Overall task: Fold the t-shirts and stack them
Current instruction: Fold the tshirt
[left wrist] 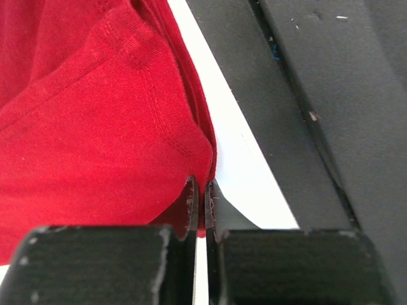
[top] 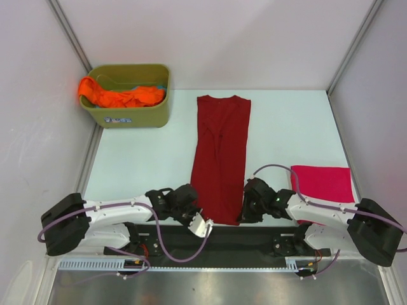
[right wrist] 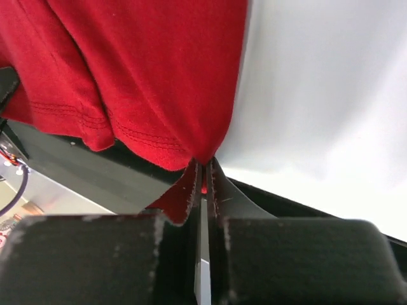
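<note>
Pale table (top: pixel 140 165) — my left claw (left wrist: pixel 200 194) and right claw (right wrist: pixel 203 171) both clamp bottom corners of the red shirt (top: pixel 220 159), mid-frame. Lower right, the pink shirt (top: pixel 324 183) lies partly hidden; upper left, the orange shirt (top: pixel 121 96) sits bunched in the tub (top: pixel 133 115) — shape unclear.

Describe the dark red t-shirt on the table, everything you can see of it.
The dark red t-shirt is soft knit cloth with double-stitched hems, folded lengthwise into a long narrow strip. It lies flat in the middle of the table, neckline at the far end, hem at the near edge. The left pincer is shut on its near left corner, the right pincer on its near right corner. Nothing else touches it.
</note>
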`<act>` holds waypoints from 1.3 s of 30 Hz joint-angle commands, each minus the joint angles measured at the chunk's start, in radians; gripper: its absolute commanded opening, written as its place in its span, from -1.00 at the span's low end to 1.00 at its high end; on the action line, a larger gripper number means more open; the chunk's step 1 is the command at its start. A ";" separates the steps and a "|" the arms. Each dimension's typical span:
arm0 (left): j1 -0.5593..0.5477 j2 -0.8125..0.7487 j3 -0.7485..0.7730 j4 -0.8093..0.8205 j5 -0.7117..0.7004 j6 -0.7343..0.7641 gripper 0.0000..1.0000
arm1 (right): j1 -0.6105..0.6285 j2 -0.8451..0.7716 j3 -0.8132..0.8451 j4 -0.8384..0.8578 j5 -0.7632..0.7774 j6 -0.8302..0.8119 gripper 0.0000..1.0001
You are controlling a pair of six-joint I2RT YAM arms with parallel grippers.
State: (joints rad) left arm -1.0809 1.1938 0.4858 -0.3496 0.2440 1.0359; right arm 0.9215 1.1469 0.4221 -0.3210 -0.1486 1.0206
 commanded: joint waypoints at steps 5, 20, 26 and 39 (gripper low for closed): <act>-0.008 -0.103 -0.035 -0.115 0.107 -0.175 -0.99 | -0.006 -0.185 -0.058 -0.090 -0.049 0.052 -1.00; 0.525 0.338 0.633 -0.350 0.186 -0.148 -0.99 | -0.544 0.218 0.511 -0.222 -0.180 -0.459 -1.00; 0.595 0.610 0.962 -0.352 0.121 -0.146 -0.99 | -0.654 0.529 0.789 -0.132 -0.216 -0.525 -1.00; 0.621 0.845 1.137 -0.181 0.052 -0.246 -0.99 | -0.705 0.813 1.041 -0.147 -0.218 -0.547 -1.00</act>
State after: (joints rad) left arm -0.4736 2.0159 1.5669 -0.5972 0.3164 0.8276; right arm 0.2276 1.9511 1.4181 -0.4557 -0.3790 0.5014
